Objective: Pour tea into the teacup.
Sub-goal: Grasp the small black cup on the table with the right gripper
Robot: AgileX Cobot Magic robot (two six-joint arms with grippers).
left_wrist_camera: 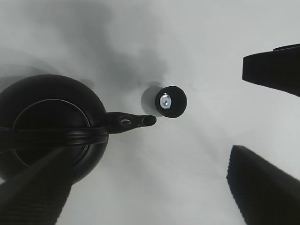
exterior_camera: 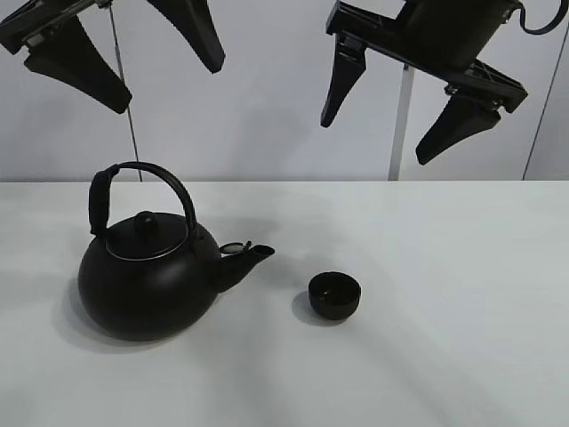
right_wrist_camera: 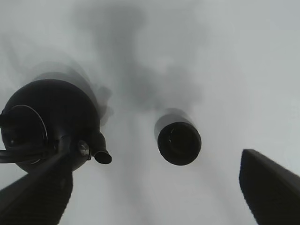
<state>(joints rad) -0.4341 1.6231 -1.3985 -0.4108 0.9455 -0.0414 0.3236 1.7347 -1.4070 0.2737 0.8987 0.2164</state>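
Observation:
The big round black kettle (exterior_camera: 147, 276) with arched handle stands on the white table (exterior_camera: 462, 338), left of centre, its spout pointing right. The small black teacup (exterior_camera: 335, 295) stands upright just right of the spout, apart from it. My left gripper (exterior_camera: 169, 87) hangs open and empty high above the kettle. My right gripper (exterior_camera: 375, 140) hangs open and empty high above and behind the cup. The left wrist view shows the kettle (left_wrist_camera: 47, 126) and the cup (left_wrist_camera: 171, 101) from above. The right wrist view shows the kettle (right_wrist_camera: 49, 119) and the cup (right_wrist_camera: 179, 143) between its fingers.
A plain white wall with thin vertical poles (exterior_camera: 402, 124) rises behind the table. A dark finger of the other arm (left_wrist_camera: 274, 69) juts into the left wrist view.

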